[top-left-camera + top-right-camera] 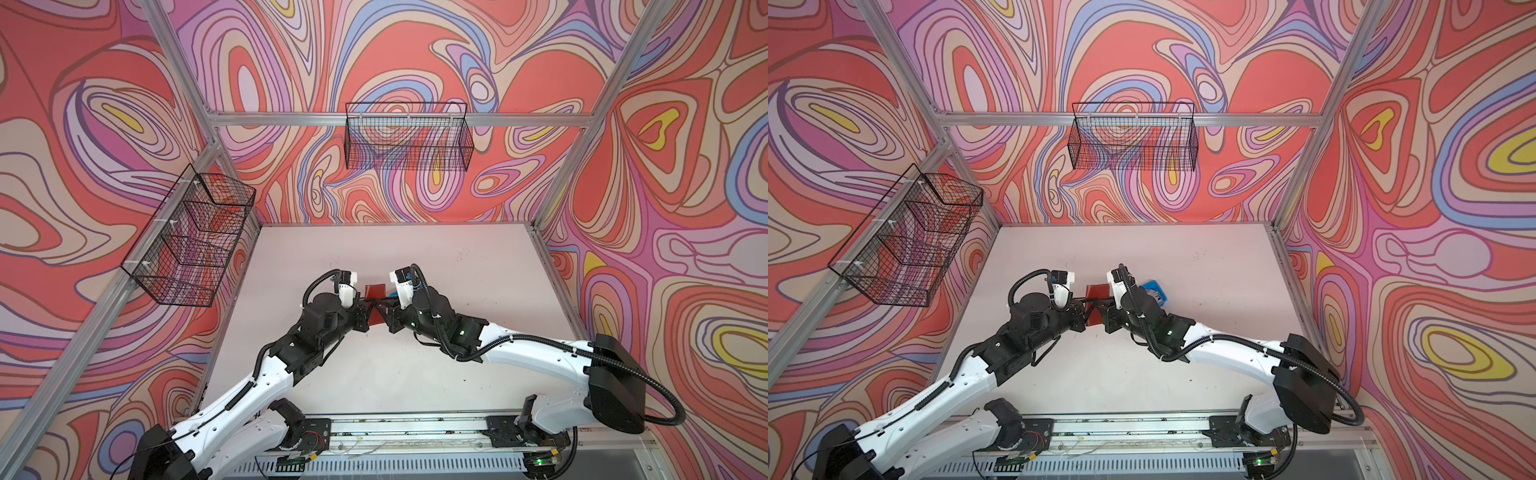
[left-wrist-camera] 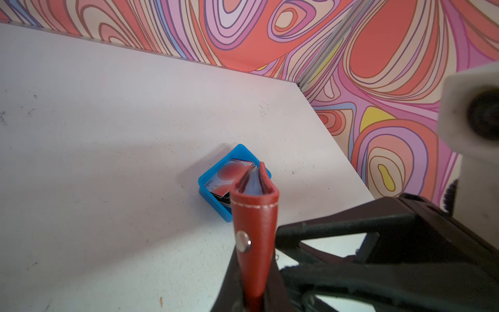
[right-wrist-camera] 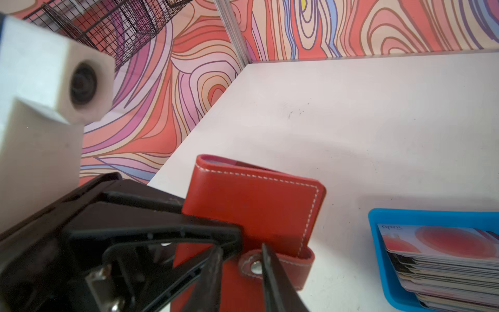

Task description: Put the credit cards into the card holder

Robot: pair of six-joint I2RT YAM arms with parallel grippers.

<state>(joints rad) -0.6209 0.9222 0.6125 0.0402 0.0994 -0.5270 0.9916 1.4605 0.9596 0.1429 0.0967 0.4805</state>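
My left gripper [image 2: 253, 294] is shut on the red card holder [image 2: 255, 216] and holds it on edge above the table. In both top views the holder [image 1: 376, 291] [image 1: 1098, 291] sits between the two grippers [image 1: 365, 309] [image 1: 386, 311] at mid-table. My right gripper [image 3: 240, 259] stands open, its fingers on either side of the end of the snap-button strap [image 3: 283, 266]; one finger lies against the button and the other is a little apart. The credit cards [image 3: 445, 243] [image 2: 229, 175] lie stacked in a blue tray, the top one white with a red circle.
The blue tray [image 3: 378, 243] [image 1: 1152, 286] sits on the white table [image 1: 415, 374] just right of the holder, behind my right wrist. Two black wire baskets hang on the walls, one at the back [image 1: 409, 137] and one at the left [image 1: 191, 241].
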